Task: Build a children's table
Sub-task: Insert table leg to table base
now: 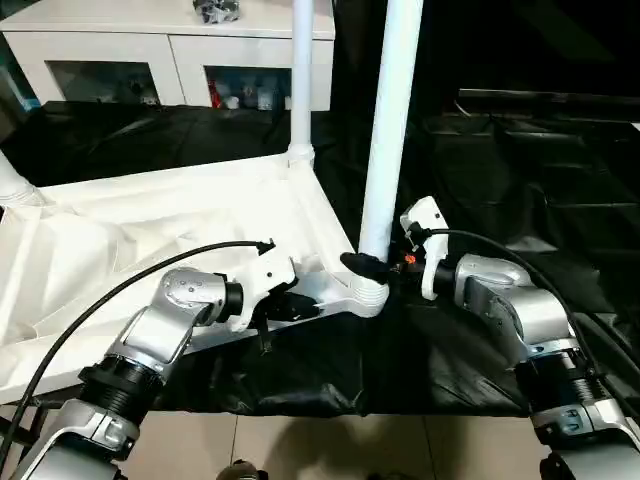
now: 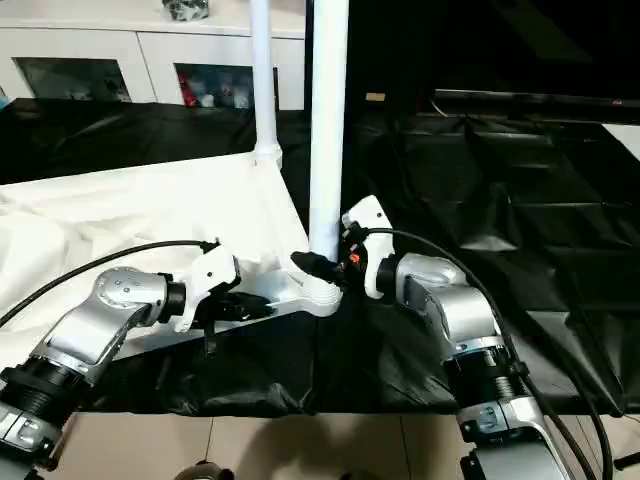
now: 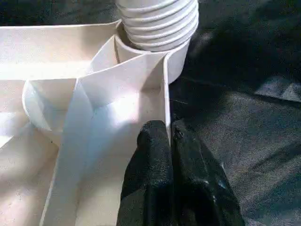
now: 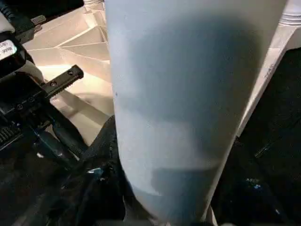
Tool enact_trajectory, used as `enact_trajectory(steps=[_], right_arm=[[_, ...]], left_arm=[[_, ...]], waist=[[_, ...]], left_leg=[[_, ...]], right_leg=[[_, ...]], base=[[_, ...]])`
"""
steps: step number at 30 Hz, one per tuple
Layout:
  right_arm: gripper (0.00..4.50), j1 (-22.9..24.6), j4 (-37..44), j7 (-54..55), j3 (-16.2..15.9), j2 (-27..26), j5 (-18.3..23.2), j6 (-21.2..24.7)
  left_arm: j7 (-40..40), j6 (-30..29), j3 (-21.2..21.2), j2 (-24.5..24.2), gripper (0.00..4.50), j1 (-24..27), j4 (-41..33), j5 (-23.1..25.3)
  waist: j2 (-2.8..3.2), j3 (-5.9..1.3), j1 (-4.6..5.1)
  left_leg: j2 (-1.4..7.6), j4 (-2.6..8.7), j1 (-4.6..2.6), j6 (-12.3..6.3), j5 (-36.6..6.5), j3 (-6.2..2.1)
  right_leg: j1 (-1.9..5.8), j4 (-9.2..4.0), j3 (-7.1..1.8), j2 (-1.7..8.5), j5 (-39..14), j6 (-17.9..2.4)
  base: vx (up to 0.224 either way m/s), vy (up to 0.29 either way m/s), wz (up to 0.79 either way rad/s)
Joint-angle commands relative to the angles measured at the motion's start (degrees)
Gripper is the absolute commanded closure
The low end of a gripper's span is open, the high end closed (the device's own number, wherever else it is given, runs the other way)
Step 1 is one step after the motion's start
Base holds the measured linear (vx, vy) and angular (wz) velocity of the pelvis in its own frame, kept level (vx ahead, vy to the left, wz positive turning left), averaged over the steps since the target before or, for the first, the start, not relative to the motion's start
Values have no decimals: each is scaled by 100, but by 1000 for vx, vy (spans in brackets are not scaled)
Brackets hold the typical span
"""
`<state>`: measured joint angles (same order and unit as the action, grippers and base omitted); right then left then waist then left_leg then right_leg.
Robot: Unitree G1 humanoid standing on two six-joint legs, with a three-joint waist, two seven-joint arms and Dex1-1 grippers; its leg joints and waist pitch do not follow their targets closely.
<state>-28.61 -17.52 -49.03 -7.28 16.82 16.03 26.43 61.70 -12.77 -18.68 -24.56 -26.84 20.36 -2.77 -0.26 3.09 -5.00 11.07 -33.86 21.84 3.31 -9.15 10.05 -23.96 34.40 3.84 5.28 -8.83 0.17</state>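
Likely home room: white glass-doored cabinet [image 1: 170,60], tiled floor [image 1: 330,445].

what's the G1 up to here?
It's putting a white table together. The top lies upside down on black sheeting, ribs up. The left gripper is shut on the rim at the near corner, holding the top down. The right gripper grips the leg standing in that corner's socket, low down. Another leg already stands at the far corner.
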Motion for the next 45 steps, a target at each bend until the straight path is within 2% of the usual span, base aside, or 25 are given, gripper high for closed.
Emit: enact_trajectory(steps=[1, 6, 8, 14, 18, 22, 23, 24, 27, 28, 29, 32, 33, 34, 35, 36, 39, 40, 41, 45], right_arm=[[259, 55, 234, -10, 49, 74, 57, 66], [259, 46, -32, 109, 69, -48, -21, -99], [259, -79, -451, 262, 131, -226, -49, -253], [259, -98, -807, 358, 129, -370, -113, -395], [259, 191, -645, 333, 386, -381, 175, -204], [259, 515, -526, 289, 502, -356, 284, -275], [259, 664, -456, 297, 547, -344, 322, -322], [259, 738, -425, 315, 577, -339, 333, -364], [260, 906, -319, 319, 677, -360, 407, -460], [260, 1003, -286, 366, 749, -403, 434, -545], [260, 1062, -280, 395, 799, -443, 465, -600], [260, 1167, -406, 517, 890, -527, 438, -855], [260, 1227, -530, 577, 928, -566, 425, -1030], [260, 1265, -586, 603, 931, -579, 405, -1150], [260, 1301, -629, 623, 940, -595, 395, -1249], [260, 1329, -650, 646, 948, -606, 381, -1319], [260, 1398, -677, 648, 933, -593, 320, -1487], [260, 1423, -684, 624, 902, -568, 283, -1535], [260, 1449, -680, 587, 857, -538, 240, -1583], [260, 1495, -677, 530, 756, -459, 148, -1770]], left_arm=[[38, -92, -41, -42, 450, 32, 158, 46], [173, -119, 8, -61, 450, 54, 55, -77], [202, -118, 14, -68, 450, 44, 50, -84], [200, -128, 21, -67, 450, 18, 74, -85], [155, -103, 50, -43, 450, -24, 139, -86], [109, -66, 76, -27, 450, -64, 213, -65], [90, -42, 81, -23, 450, -83, 250, -51], [80, -27, 84, -21, 450, -102, 277, -41], [53, 10, 86, -20, 450, -151, 340, -9], [33, 38, 96, -13, 450, -182, 385, 2], [21, 52, 105, -4, 450, -201, 413, 5], [-11, 74, 123, 20, 450, -240, 473, 17], [-16, 86, 122, 28, 450, -256, 498, 23], [-15, 93, 117, 29, 450, -260, 504, 27], [-12, 103, 112, 28, 450, -268, 518, 31], [-7, 112, 106, 27, 450, -275, 530, 34], [-2, 146, 99, 33, 450, -309, 586, 37], [-1, 156, 98, 34, 450, -317, 600, 39], [-1, 166, 99, 35, 450, -325, 615, 40], [7, 211, 98, 23, 450, -343, 671, 51]], waist=[[-32, -351, -13], [-15, -354, -1], [25, -361, 3], [16, -352, 14], [28, -354, 0], [40, -355, -11], [71, -355, -23], [57, -354, -22], [67, -340, -27], [102, -337, -32], [94, -329, -27], [95, -317, -11], [126, -317, -14], [114, -313, -3], [141, -312, -8], [131, -307, 4], [140, -312, 18], [143, -306, 23], [150, -299, 24], [136, -286, 27]], left_leg=[[164, 469, -132, 181, -2164, -66], [160, 475, -117, 208, -2215, -76], [160, 469, -134, 229, -2253, -79], [166, 483, -141, 251, -2368, -83], [168, 484, -148, 236, -2359, -80], [171, 491, -149, 224, -2361, -74], [171, 491, -161, 235, -2407, -76], [169, 493, -164, 233, -2423, -72], [156, 499, -177, 233, -2585, -84], [154, 513, -187, 238, -2627, -98], [160, 518, -217, 246, -2722, -100], [150, 522, -229, 268, -2879, -122], [151, 524, -242, 276, -2915, -135], [153, 526, -239, 273, -2965, -137], [148, 521, -252, 276, -2996, -140], [146, 524, -262, 269, -3056, -145], [163, 563, -255, 265, -3116, -166], [161, 581, -230, 255, -3102, -171], [161, 574, -252, 256, -3162, -167], [145, 551, -283, 234, -3209, -165]], right_leg=[[213, -511, -212, 294, -2731, -702], [215, -509, -205, 299, -2719, -713], [198, -508, -210, 307, -2692, -771], [207, -501, -206, 292, -2608, -823], [212, -499, -212, 293, -2563, -833], [215, -505, -217, 292, -2482, -847], [207, -510, -218, 292, -2505, -841], [207, -521, -217, 288, -2520, -827], [203, -556, -204, 292, -2783, -757], [214, -571, -195, 304, -2918, -719], [196, -616, -187, 312, -3076, -671], [190, -655, -165, 320, -3383, -578], [182, -665, -163, 325, -3468, -554], [177, -686, -154, 330, -3539, -531], [168, -698, -148, 331, -3582, -521], [166, -720, -132, 324, -3655, -493], [211, -718, -109, 318, -3509, -520], [229, -718, -106, 319, -3483, -519], [202, -734, -111, 322, -3546, -507], [172, -785, -100, 335, -3823, -431]], base=[[0, 0, 0], [0, 0, 0], [0, 0, 0], [0, 0, 0], [0, 0, 0], [0, 0, 0], [0, 0, 0], [0, 0, 0], [0, 0, 0], [0, 0, 0], [0, 0, 0], [0, 0, 0], [0, 0, 0], [0, 0, 0], [0, 0, 0], [0, 0, 0], [0, 0, 0], [0, 0, 0], [0, 0, 0], [0, 0, 0]])
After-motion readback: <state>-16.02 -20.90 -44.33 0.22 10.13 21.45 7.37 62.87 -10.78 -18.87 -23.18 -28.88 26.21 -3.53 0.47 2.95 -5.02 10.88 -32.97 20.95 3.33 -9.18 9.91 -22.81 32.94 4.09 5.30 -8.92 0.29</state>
